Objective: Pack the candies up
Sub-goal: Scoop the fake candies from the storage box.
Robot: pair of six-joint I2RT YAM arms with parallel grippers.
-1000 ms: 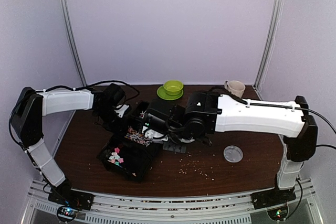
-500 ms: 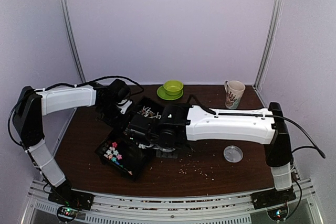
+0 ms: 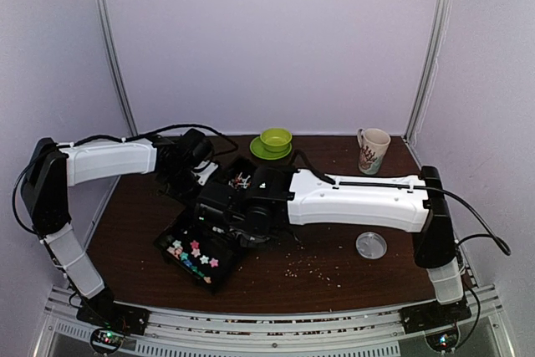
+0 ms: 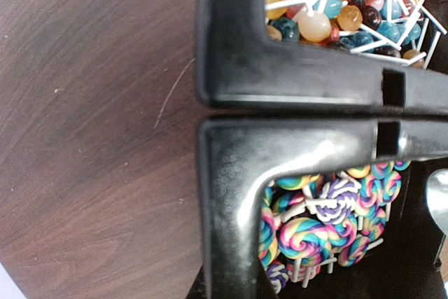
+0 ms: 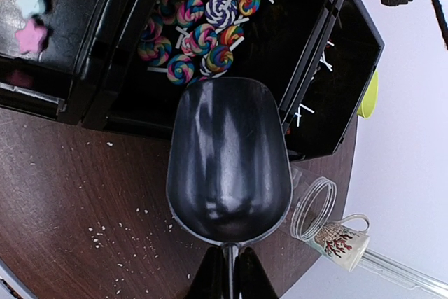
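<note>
many pastel star candies (image 3: 192, 252) lie in the nearest black bin (image 3: 219, 277). the right gripper (image 5: 227, 274) is closed on the handle of a dark scoop (image 5: 227, 159) near swirl lollipops (image 5: 199, 19); the left gripper (image 3: 201, 175) is closed by the far bins (image 4: 294, 89).

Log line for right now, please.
right pincer: shut on scoop | scoop: empty, near swirl lollipops | candies: in near bin

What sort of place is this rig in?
Likely a lab test booth: plain lilac walls enclose a brown table with black candy bins; the left arm and right arm are bolted at its near edge.
</note>
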